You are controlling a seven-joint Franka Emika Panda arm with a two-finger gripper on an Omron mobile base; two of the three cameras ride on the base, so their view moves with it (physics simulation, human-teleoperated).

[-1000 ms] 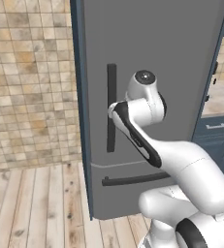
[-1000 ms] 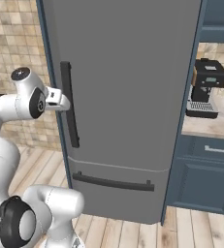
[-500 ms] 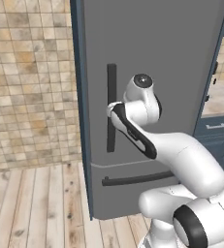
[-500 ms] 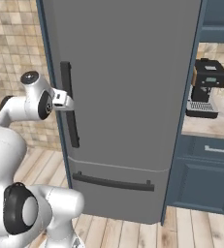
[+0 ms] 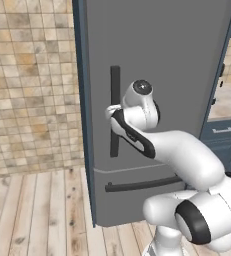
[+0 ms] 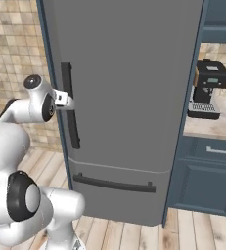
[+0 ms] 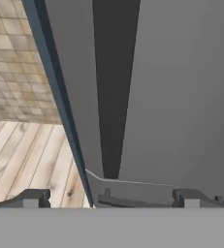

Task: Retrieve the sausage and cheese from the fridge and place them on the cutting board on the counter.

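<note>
The tall grey fridge (image 5: 177, 75) stands with its door shut, so the sausage and the cheese are hidden. Its long dark vertical handle (image 5: 115, 110) (image 6: 70, 112) runs down the door's left side. My gripper (image 5: 112, 111) (image 6: 66, 100) is at the handle's mid height, still a little short of it. In the hand view the handle (image 7: 114, 92) rises straight ahead, centred between my two fingertips (image 7: 32, 197), which stand wide apart; the gripper (image 7: 109, 198) is open and holds nothing. A strip of beige counter (image 6: 213, 128) shows to the right of the fridge. The cutting board is out of view.
A horizontal dark bar handle (image 6: 113, 183) crosses the fridge's lower drawer. A black coffee machine (image 6: 208, 88) stands on the counter over dark blue cabinets (image 6: 207, 176). A tiled wall (image 5: 32, 85) and wooden floor (image 5: 37, 210) lie left of the fridge.
The arm has reached slightly forward, bringing the open gripper a little closer to the vertical handle. The fridge door has stayed shut.
</note>
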